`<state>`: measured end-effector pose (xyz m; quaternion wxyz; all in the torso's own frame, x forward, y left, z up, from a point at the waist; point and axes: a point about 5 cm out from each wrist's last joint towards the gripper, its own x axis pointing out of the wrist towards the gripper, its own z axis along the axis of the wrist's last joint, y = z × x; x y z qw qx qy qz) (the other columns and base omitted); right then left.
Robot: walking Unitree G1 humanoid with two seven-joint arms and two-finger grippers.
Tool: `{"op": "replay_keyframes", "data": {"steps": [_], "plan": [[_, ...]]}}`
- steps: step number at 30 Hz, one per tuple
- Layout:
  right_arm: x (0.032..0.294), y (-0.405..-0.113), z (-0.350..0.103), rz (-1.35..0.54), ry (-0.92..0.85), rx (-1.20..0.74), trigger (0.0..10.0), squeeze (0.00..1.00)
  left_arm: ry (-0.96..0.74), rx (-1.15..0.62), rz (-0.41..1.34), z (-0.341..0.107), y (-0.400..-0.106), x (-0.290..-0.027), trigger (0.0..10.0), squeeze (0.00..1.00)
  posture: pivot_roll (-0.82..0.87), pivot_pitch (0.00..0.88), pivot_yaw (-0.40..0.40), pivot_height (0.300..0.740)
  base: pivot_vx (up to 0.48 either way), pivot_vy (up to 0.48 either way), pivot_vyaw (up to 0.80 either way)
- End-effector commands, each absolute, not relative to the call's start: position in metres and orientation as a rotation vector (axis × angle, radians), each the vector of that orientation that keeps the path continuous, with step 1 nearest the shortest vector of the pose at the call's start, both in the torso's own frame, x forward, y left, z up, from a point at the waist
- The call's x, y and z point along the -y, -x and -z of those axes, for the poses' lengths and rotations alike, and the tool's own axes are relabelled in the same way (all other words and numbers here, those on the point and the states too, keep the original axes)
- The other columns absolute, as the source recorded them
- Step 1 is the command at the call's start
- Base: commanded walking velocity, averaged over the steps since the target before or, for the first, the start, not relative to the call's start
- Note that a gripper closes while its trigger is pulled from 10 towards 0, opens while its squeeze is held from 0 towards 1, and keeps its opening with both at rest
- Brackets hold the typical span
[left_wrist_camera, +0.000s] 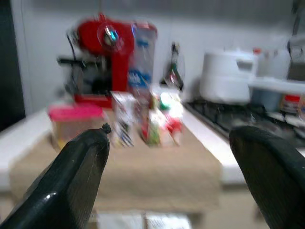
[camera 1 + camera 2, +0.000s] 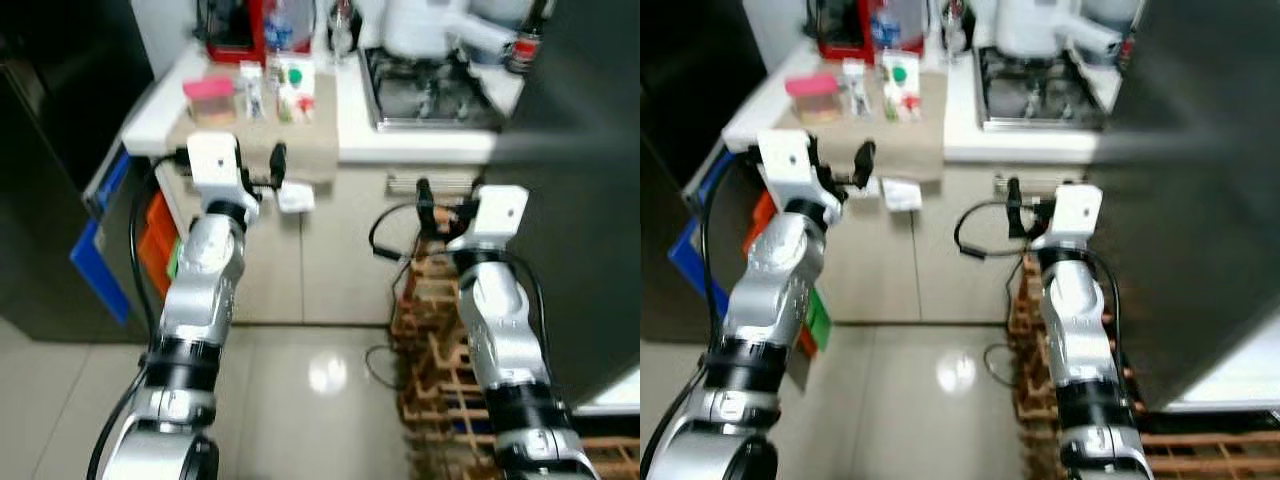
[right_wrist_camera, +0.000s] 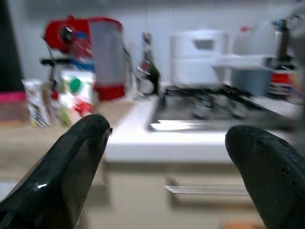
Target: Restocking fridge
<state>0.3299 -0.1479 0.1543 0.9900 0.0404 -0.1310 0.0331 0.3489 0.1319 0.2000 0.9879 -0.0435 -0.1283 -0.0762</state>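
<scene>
On the white counter lies a beige mat (image 2: 262,138) with the groceries on it. A pink-lidded tub (image 2: 210,99) stands at its left, with a slim striped carton (image 2: 252,91) and a white carton with green and red print (image 2: 295,90) beside it. My left gripper (image 2: 264,166) is held open just in front of the mat's front edge, apart from everything; in the left wrist view the tub (image 1: 75,123) and cartons (image 1: 157,117) lie ahead of its open fingers (image 1: 81,167). My right gripper (image 2: 436,205) is open before the stove (image 2: 428,92).
A red coffee machine (image 2: 236,28) and a white appliance (image 2: 420,25) stand at the counter's back. A tall dark panel (image 2: 585,200) rises on the right, another dark surface (image 2: 50,170) on the left. A wooden rack (image 2: 432,330) stands low right; blue (image 2: 100,255) and orange (image 2: 158,240) crates left.
</scene>
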Motion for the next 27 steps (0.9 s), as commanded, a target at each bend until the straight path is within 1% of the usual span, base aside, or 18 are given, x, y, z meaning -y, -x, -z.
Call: {"op": "replay_keyframes", "data": {"steps": [1, 4, 7, 8, 10, 13, 16, 18, 20, 21, 24, 27], "plan": [[0.142, -0.333, -0.169, -0.089, -0.087, 0.311, 10.0, 0.0, 0.1, 0.302, 0.148, -0.211, -0.349, -0.133, 10.0, 0.0, -0.04, 0.0, 0.049, 0.74, 0.48, 0.0, 0.0], [0.143, -0.336, -0.174, -0.09, -0.095, 0.317, 10.0, 0.0, 0.095, 0.302, 0.145, -0.212, -0.349, -0.133, 10.0, 0.0, -0.04, 0.0, 0.047, 0.74, 0.472, 0.0, 0.0], [0.147, -0.336, -0.174, -0.086, -0.079, 0.309, 10.0, 0.0, 0.133, 0.285, 0.141, -0.209, -0.348, -0.132, 10.0, 0.0, -0.04, 0.0, 0.04, 0.74, 0.46, 0.0, 0.0], [0.147, -0.336, -0.173, -0.083, -0.082, 0.307, 10.0, 0.0, 0.148, 0.263, 0.15, -0.205, -0.348, -0.132, 10.0, 0.0, -0.03, 0.0, 0.065, 0.74, 0.375, 0.296, 0.0], [0.144, -0.334, -0.171, -0.07, -0.094, 0.308, 10.0, 0.0, 0.186, 0.193, 0.19, -0.194, -0.349, -0.127, 10.0, 0.0, -0.04, 0.0, 0.085, 0.74, 0.311, 0.364, 0.0], [0.143, -0.333, -0.167, -0.046, -0.114, 0.298, 10.0, 0.0, 0.158, 0.161, 0.228, -0.189, -0.351, -0.122, 10.0, 0.0, -0.05, 0.0, 0.106, 0.74, 0.285, 0.386, 0.0], [0.143, -0.332, -0.165, -0.028, -0.13, 0.295, 10.0, 0.0, 0.165, 0.167, 0.226, -0.191, -0.352, -0.121, 10.0, 0.0, -0.06, 0.0, 0.108, 0.74, 0.19, 0.412, 0.0], [0.145, -0.332, -0.163, -0.025, -0.128, 0.284, 10.0, 0.0, 0.134, 0.176, 0.207, -0.193, -0.355, -0.12, 10.0, 0.0, -0.07, 0.0, 0.099, 0.74, 0.0, 0.0, 0.0], [0.147, -0.332, -0.165, -0.033, -0.112, 0.281, 10.0, 0.0, 0.157, 0.18, 0.218, -0.195, -0.355, -0.116, 10.0, 0.0, -0.08, 0.0, 0.088, 0.74, 0.0, 0.0, 0.0], [0.148, -0.333, -0.166, -0.039, -0.103, 0.283, 10.0, 0.0, 0.188, 0.184, 0.233, -0.195, -0.355, -0.113, 10.0, 0.0, -0.08, 0.0, 0.076, 0.74, 0.0, 0.48, 0.0], [0.149, -0.336, -0.169, -0.051, -0.067, 0.283, 10.0, 0.0, 0.2, 0.188, 0.234, -0.195, -0.357, -0.11, 10.0, 0.0, -0.09, 0.0, 0.051, 0.74, 0.0, 0.48, 0.0], [0.149, -0.34, -0.173, -0.085, -0.004, 0.272, 10.0, 0.0, 0.225, 0.17, 0.192, -0.193, -0.363, -0.111, 10.0, 0.0, -0.1, 0.0, 0.022, 0.74, 0.0, 0.48, 0.0]]}}
